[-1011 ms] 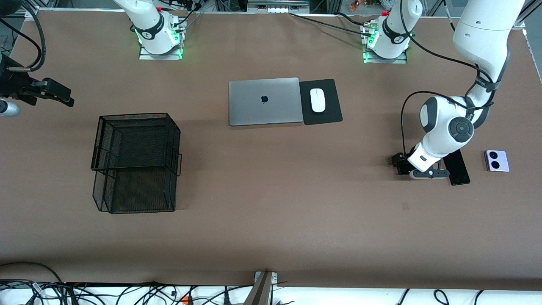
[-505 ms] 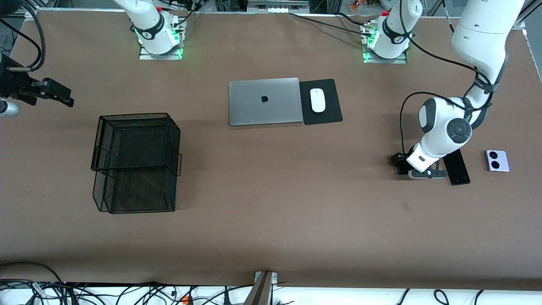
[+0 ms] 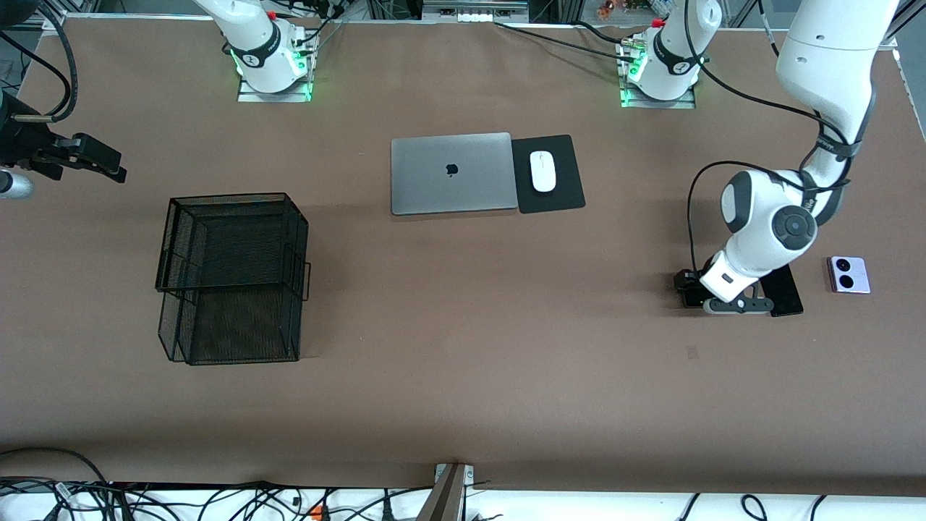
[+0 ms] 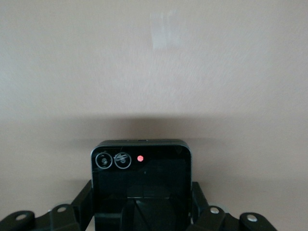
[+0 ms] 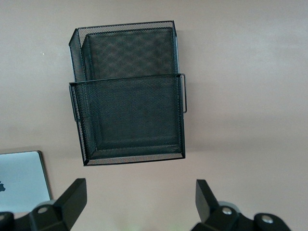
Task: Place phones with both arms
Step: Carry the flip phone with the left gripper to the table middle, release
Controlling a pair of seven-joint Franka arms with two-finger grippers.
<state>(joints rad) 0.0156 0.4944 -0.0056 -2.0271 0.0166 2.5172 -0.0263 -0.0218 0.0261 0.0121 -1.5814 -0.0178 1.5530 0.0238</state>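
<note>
My left gripper (image 3: 689,288) is down at the table near the left arm's end, shut on the squarish black folded phone (image 4: 139,168). Its fingers (image 4: 84,199) press the phone's two sides. I cannot tell whether the phone is off the table. The long slim black phone (image 3: 787,291) lies beside it, partly under the left arm's wrist. The lilac-white phone (image 3: 848,274) with two black lenses lies beside that, closer to the table end. My right gripper (image 3: 108,163) waits open and empty in the air at the right arm's end, with nothing between its jaws in the right wrist view (image 5: 139,190).
A black wire-mesh basket (image 3: 231,278) with two tiers stands toward the right arm's end and also shows in the right wrist view (image 5: 127,96). A closed grey laptop (image 3: 452,172) and a white mouse (image 3: 542,171) on a black pad (image 3: 561,197) lie mid-table near the bases.
The left arm's wrist and gripper have shifted slightly toward the front camera and the table end. The right arm has not moved.
</note>
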